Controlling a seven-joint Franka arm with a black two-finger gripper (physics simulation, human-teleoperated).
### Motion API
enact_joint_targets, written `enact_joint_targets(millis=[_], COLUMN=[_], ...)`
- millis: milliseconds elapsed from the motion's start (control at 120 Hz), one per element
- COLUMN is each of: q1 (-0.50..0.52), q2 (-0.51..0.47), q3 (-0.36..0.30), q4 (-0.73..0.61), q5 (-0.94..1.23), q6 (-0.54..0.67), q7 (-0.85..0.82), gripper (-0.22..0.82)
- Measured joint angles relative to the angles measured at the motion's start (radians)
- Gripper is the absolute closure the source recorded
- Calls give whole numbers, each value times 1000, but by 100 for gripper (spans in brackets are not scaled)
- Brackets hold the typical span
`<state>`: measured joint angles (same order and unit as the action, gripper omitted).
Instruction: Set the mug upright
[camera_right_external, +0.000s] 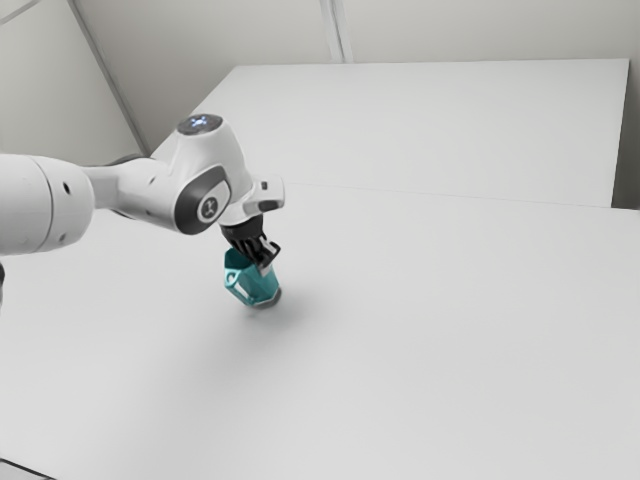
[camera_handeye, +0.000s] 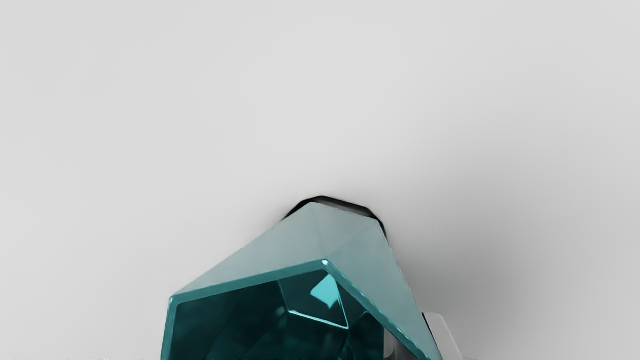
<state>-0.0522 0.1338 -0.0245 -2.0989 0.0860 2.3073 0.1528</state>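
Faceted teal mug (camera_right_external: 254, 284), long axis aslant: mouth toward the arm side, base lower, toward the exterior view's right. Hand (camera_right_external: 264, 263) closed on its wall, one finger inside, one outside.

I read the mug (camera_handeye: 280, 250) as smooth and hard, its interior glossy with crisp highlights, its outer faces satin. The worktop (camera_right_external: 430, 330) presents a smooth matt surface. At 9 o'clock in the exterior view, the arm casing (camera_right_external: 45, 205) resembles smooth satin plastic; the pincer (camera_right_external: 266, 260) includes smooth, pale fingertips (camera_handeye: 442, 335).
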Motion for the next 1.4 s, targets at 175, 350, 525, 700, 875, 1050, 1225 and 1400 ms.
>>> enact_joint_targets(millis=[175, 350, 525, 700, 875, 1050, 1225, 1400], q1=[0, 1, -1, -1, 8, 35, 41, 37], q2=[15, 15, -15, -43, -38, 0, 8, 7], q3=[0, 0, 0, 0, 11, 15, 11, 9], q4=[0, 3, 7, 104, 299, 489, 581, 589], q5=[-1, -8, -10, -22, -55, -70, -74, -75], q6=[3, 4, -1, -84, -264, -417, -542, -606], q7=[-39, -60, -73, -82, -87, -74, -61, -51], gripper=[75, 42, 18, 8, 4, 2, 1, 0])
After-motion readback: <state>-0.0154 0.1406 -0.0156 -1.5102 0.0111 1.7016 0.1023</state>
